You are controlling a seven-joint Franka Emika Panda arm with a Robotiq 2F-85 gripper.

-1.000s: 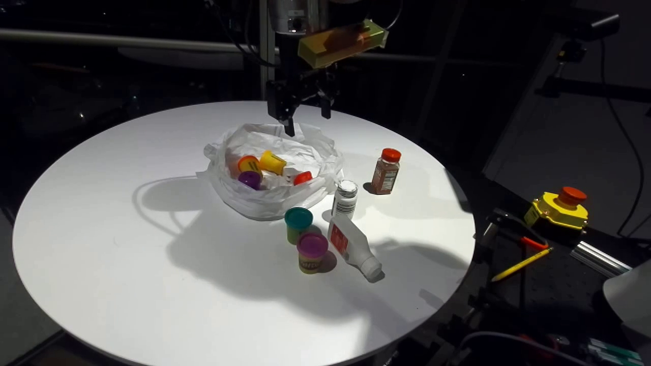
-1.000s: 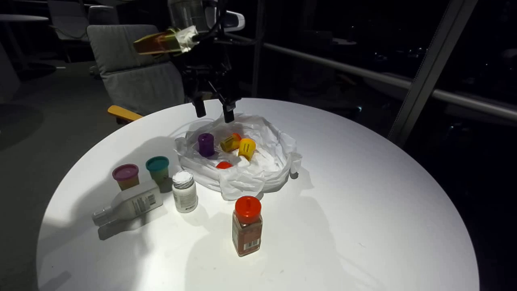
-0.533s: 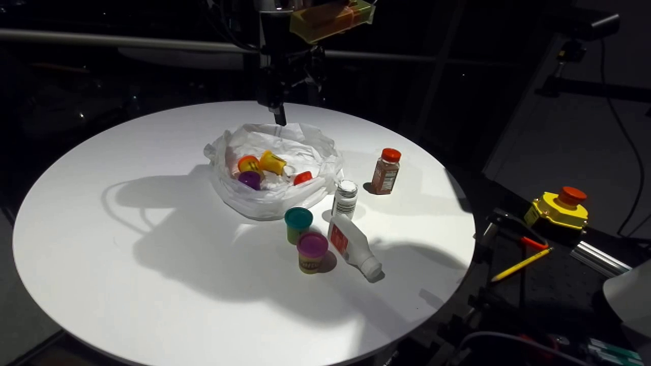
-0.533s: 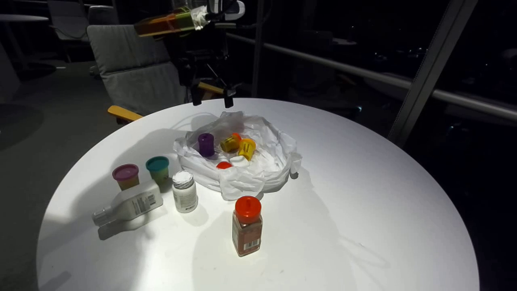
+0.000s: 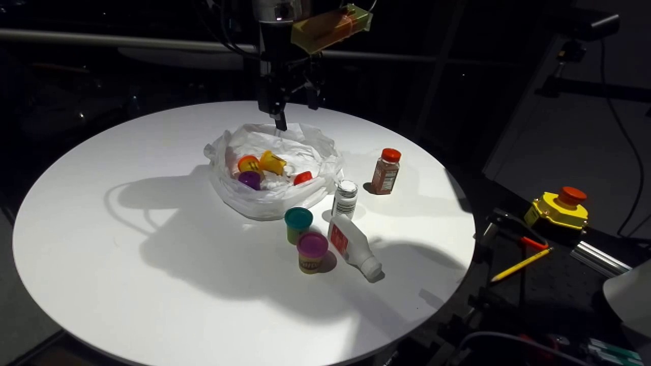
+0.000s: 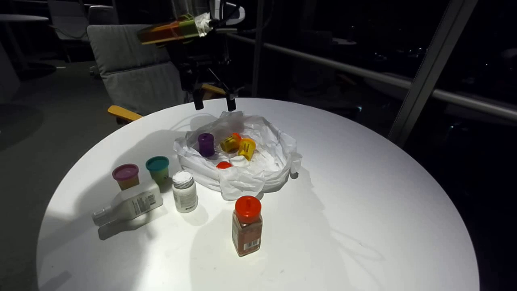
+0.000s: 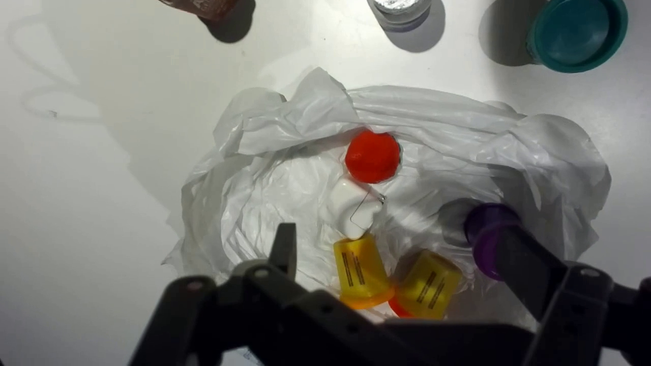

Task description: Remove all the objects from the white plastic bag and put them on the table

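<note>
Wrist view, end effector (image 7: 397,236) spread wide, empty, above white plastic bag (image 7: 315,114), inside it two yellow Play-Doh tubs (image 7: 360,267) near, purple container (image 7: 487,226) right, red item (image 7: 373,156) far.

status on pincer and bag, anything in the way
Pincer open, holding nothing, near white bag. Purple container, two yellow tubs, red item, white item inside. Crumpled rim may snag.

In an exterior view, a crumpled white plastic bag (image 6: 242,184) lies open, containing: purple plastic container (image 6: 206,146), left; two tilted yellow plastic tubs (image 6: 246,149), centre; red rounded object (image 6: 223,165) and white plastic case (image 6: 239,161), near side.
</note>
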